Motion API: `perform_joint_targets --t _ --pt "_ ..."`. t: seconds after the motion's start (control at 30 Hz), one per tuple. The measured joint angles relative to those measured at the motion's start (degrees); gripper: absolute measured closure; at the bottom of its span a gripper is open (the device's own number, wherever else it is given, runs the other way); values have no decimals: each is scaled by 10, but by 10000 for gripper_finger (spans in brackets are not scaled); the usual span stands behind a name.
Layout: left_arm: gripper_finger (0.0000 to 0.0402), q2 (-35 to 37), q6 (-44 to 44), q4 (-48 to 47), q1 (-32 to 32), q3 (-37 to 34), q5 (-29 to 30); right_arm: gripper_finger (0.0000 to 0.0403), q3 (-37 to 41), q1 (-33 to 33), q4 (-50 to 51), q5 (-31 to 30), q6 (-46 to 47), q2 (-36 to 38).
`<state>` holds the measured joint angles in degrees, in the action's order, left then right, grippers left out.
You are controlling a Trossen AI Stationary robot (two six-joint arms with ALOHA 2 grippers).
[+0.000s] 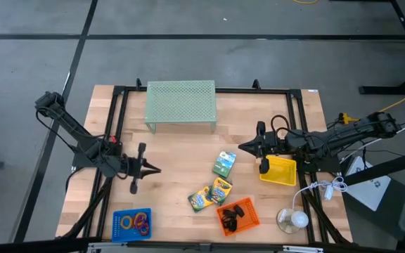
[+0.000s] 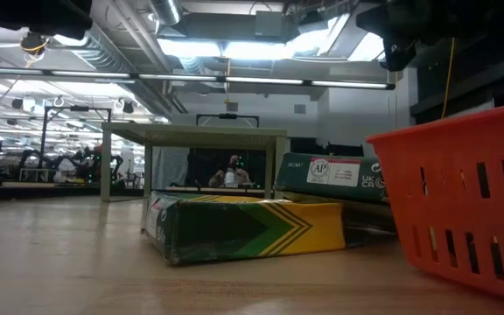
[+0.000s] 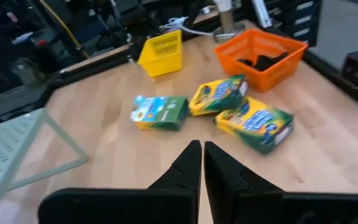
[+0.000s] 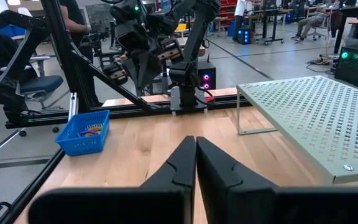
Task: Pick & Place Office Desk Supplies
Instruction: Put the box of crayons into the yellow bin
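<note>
Green-and-yellow crayon boxes (image 1: 221, 189) — three, scattered flat, unheld.

Overhead, table-level and left wrist cameras share the crayon boxes (image 1: 220, 190).

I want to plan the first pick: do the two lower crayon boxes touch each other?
Touching. The high view shows one crayon box meeting the other at a corner, no gap.

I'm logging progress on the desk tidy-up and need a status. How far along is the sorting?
Done, it seems: rings lie in the blue basket and black clips in the orange basket. In hand: nothing; the left gripper and right gripper are both shut and empty above the table. Left: three crayon boxes lie loose on the wood, and the yellow basket looks empty.
</note>
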<state>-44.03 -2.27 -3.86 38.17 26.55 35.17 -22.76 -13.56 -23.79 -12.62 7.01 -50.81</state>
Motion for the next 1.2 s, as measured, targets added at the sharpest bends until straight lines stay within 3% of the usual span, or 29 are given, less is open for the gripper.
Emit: perform_joint_targets --t 0.43,0.67,1.0,1.2 --pt "390 -9 69 -8 0 0 -23 387 0 0 0 0 0 0" --pt "391 -30 4 -8 0 0 12 387 0 0 0 0 0 0" --pt "387 -29 -148 192 0 0 101 387 0 0 0 0 0 0" --pt "391 -15 -232 260 0 0 150 387 0 0 0 0 0 0"
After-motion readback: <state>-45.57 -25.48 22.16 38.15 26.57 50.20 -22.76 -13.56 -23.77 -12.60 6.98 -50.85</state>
